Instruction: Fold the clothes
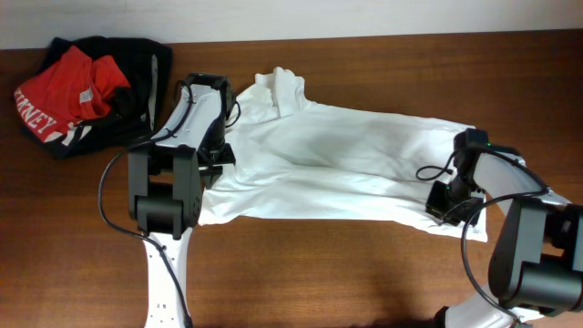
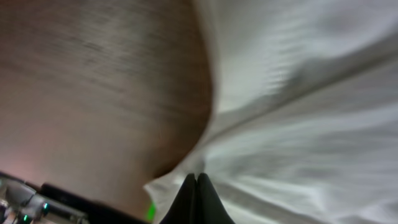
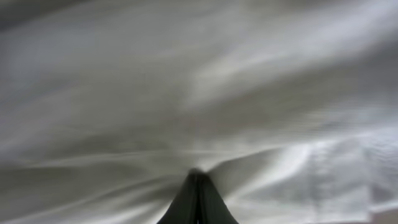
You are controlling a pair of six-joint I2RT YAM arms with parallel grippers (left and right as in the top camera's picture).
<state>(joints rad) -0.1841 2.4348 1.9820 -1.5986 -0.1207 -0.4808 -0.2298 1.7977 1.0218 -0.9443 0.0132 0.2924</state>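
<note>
The left gripper (image 2: 197, 182) was seen with its two dark fingers pressed tightly together. A fold of the white T-shirt (image 1: 337, 159) was pinched between them at the garment's edge, just where the cloth met bare wood. The right gripper (image 3: 197, 177) was likewise clamped on the fabric, and creases were seen fanning out from its tips. In the overhead view the shirt was laid across the middle of the brown table (image 1: 319, 273), stretched sideways between the two arms. It was held at its left end by the left gripper and at its right end by the right gripper, and part of it was bunched up at the far left edge. Well apart, at the table's far left corner, a red garment (image 1: 64, 96) with white lettering was heaped on a black garment (image 1: 137, 59).
</note>
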